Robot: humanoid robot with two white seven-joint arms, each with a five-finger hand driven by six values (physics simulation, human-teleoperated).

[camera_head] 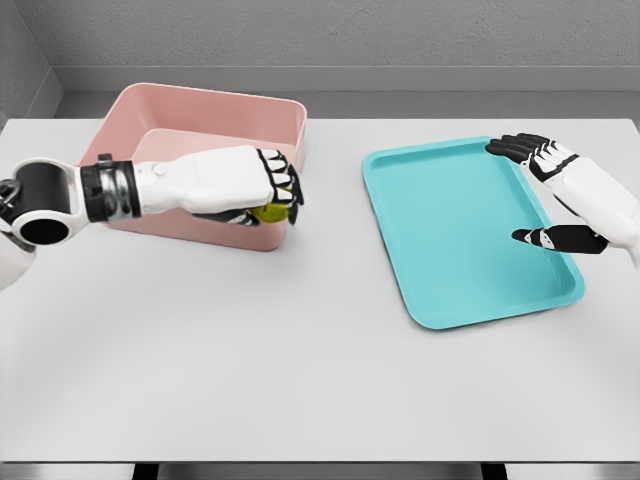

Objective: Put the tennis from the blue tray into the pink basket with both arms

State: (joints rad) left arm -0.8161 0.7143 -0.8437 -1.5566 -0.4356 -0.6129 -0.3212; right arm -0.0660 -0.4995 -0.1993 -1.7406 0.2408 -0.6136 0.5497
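White table (300,380): left hand (235,185) fingers pinching tennis ball (270,211) over pink basket (200,110); right hand (565,195) fingers spread above blue tray (440,230).

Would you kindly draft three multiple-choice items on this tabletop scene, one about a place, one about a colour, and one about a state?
1. Where is the tennis ball?
A. On the blue tray
B. In the left hand at the pink basket's front right corner
C. On the bare table between tray and basket

2. What colour is the tennis ball?
A. Yellow-green
B. Red
C. White

3. How is the right hand?
A. Closed around the ball
B. Open over the tray's right edge, holding nothing
C. Inside the basket

Answers:
1 B: the left hand is curled around the tennis ball at the front right corner of the pink basket.
2 A: the part of the ball showing under the fingers is yellow-green.
3 B: the right hand has its fingers spread above the right rim of the blue tray, which holds nothing.
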